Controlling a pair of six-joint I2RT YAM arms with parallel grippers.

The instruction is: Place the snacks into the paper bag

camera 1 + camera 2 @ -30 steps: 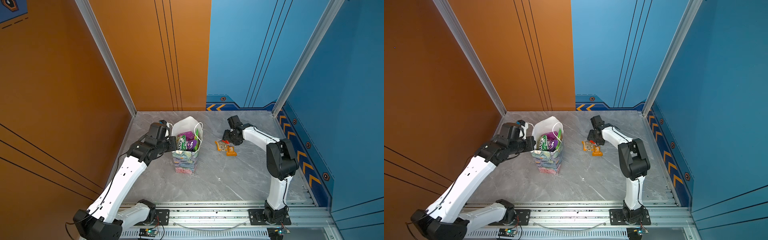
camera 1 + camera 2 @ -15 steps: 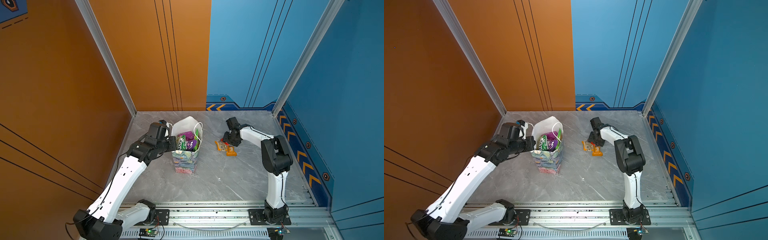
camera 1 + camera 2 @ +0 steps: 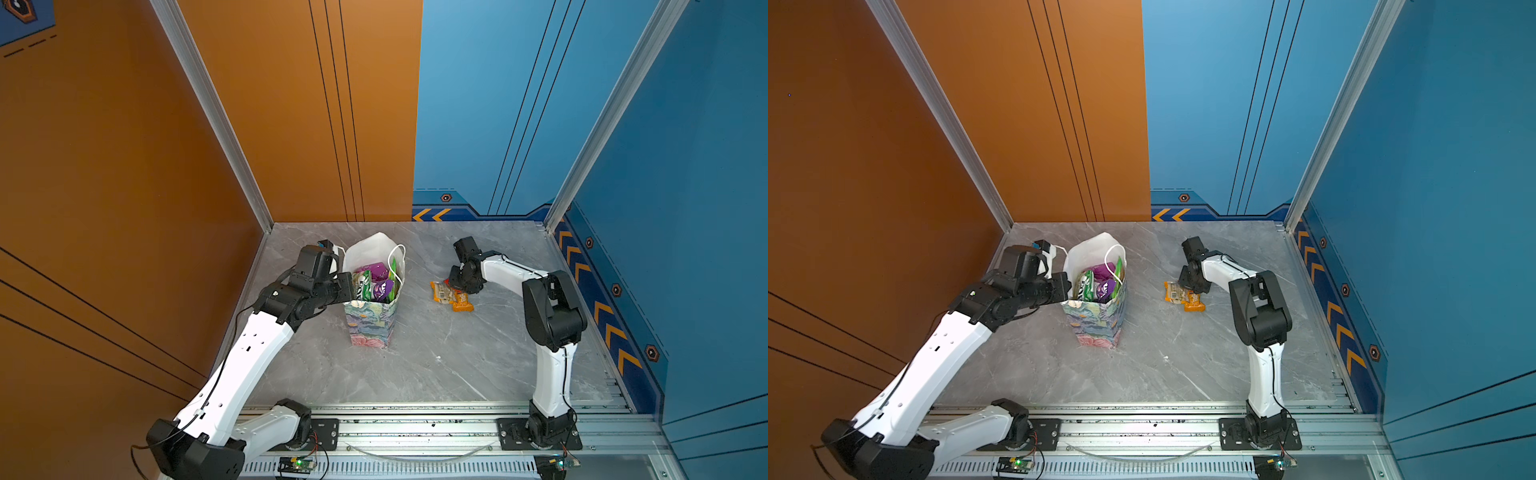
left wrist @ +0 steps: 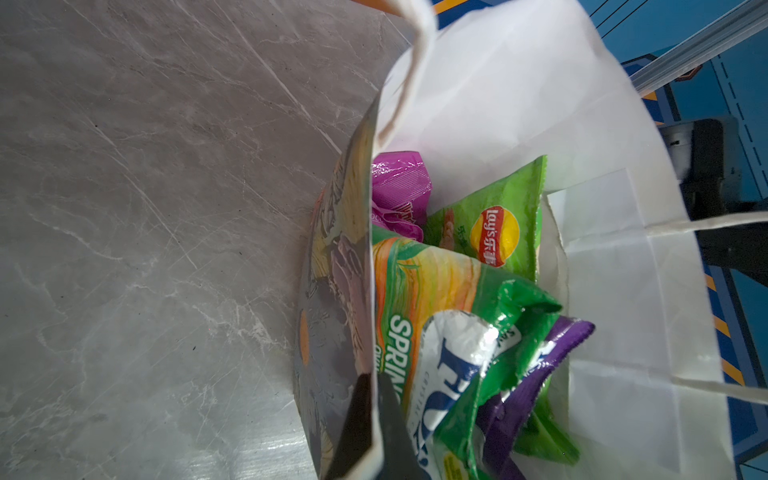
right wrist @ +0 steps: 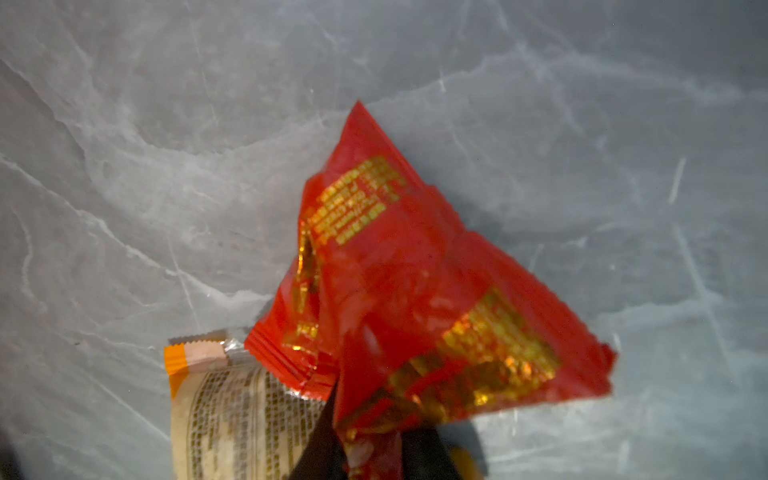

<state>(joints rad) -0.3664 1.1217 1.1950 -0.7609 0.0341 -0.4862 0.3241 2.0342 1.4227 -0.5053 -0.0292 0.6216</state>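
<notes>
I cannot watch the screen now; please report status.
Left gripper shut on paper bag rim. Right gripper shut on red packet. Orange packets on table. No obstacle.

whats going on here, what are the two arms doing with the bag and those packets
A two-arm robot is packing snacks into the paper bag. The left gripper has its jaws shut on the bag's rim, steadying it upright. A green packet, a magenta packet and a purple packet are already inside. The right gripper has its jaws pinched on a small red packet, low over the table, beside the orange packets not yet bagged.
</notes>
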